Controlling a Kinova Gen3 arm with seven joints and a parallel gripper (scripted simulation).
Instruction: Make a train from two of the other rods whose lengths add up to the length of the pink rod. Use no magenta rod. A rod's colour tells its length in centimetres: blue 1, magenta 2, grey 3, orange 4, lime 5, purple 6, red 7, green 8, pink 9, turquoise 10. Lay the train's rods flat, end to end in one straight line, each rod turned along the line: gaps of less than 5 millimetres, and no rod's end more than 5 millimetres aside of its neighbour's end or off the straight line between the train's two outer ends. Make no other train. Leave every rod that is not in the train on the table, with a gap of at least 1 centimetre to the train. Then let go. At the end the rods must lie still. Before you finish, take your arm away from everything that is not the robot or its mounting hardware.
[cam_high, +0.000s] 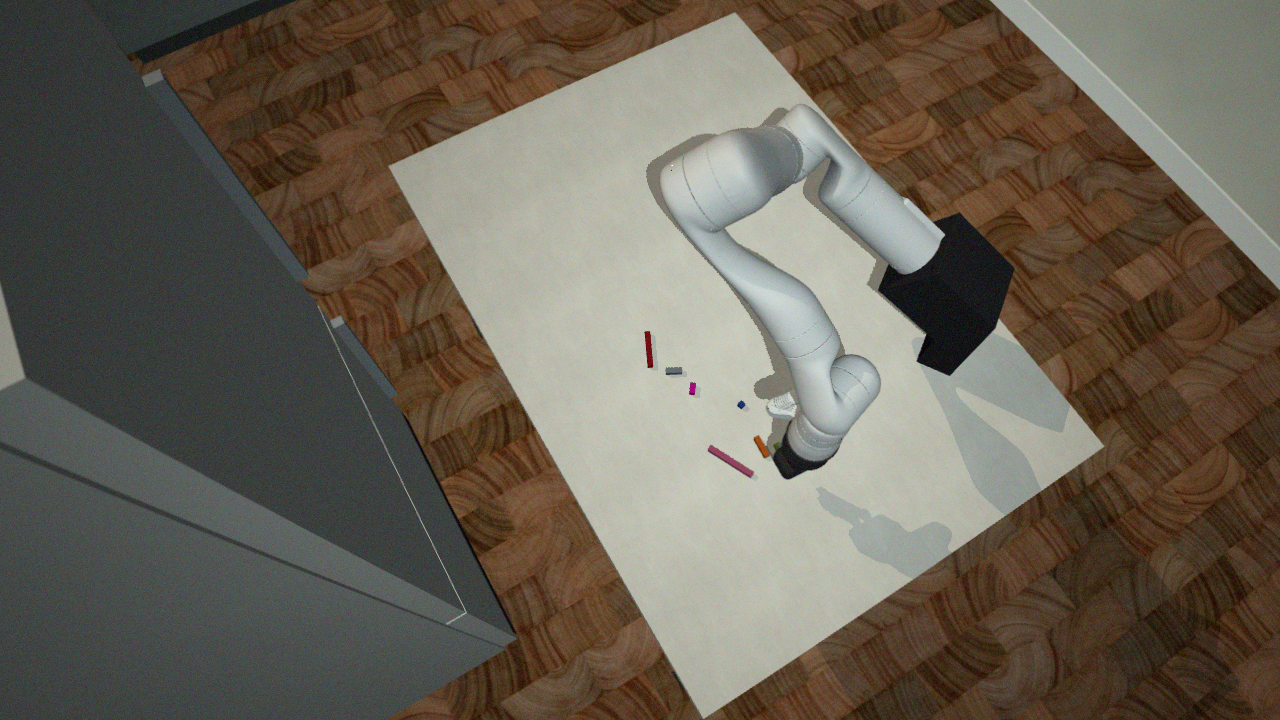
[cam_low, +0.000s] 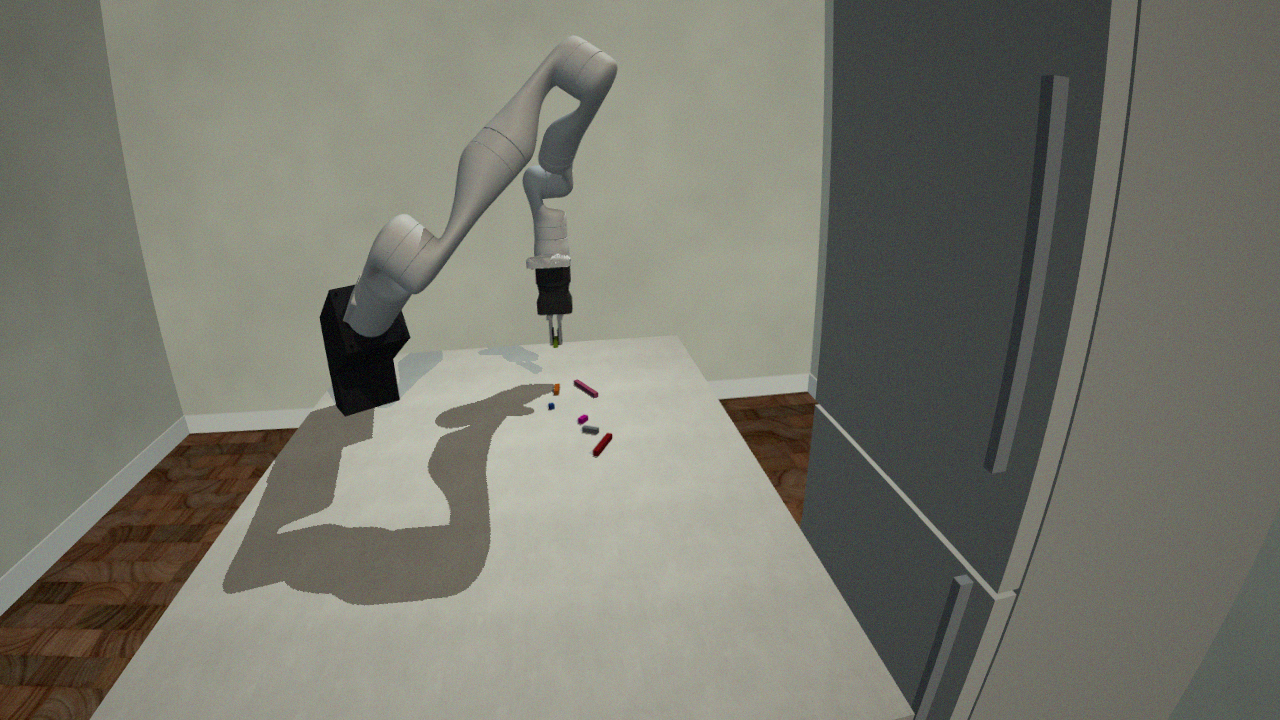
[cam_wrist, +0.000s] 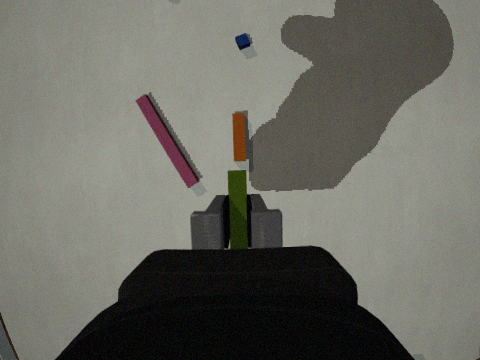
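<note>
My gripper (cam_wrist: 238, 213) (cam_low: 554, 337) is shut on the lime rod (cam_wrist: 238, 207) (cam_low: 555, 342) and holds it well above the table. In the wrist view the lime rod points along the orange rod (cam_wrist: 240, 136) (cam_high: 761, 445) (cam_low: 555, 388), which lies flat on the table just beyond its tip. The pink rod (cam_wrist: 167, 140) (cam_high: 730, 461) (cam_low: 586, 387) lies flat at a slant to the left of the orange rod. In the top view the arm's wrist hides the fingers, and only a speck of the lime rod (cam_high: 776, 445) shows.
A blue rod (cam_wrist: 243, 40) (cam_high: 741, 404) (cam_low: 551, 405), a magenta rod (cam_high: 691, 387) (cam_low: 582, 418), a grey rod (cam_high: 674, 369) (cam_low: 589, 429) and a red rod (cam_high: 648, 349) (cam_low: 602, 444) lie farther out on the table (cam_high: 554, 232). A tall grey cabinet (cam_high: 161, 376) stands beside the table.
</note>
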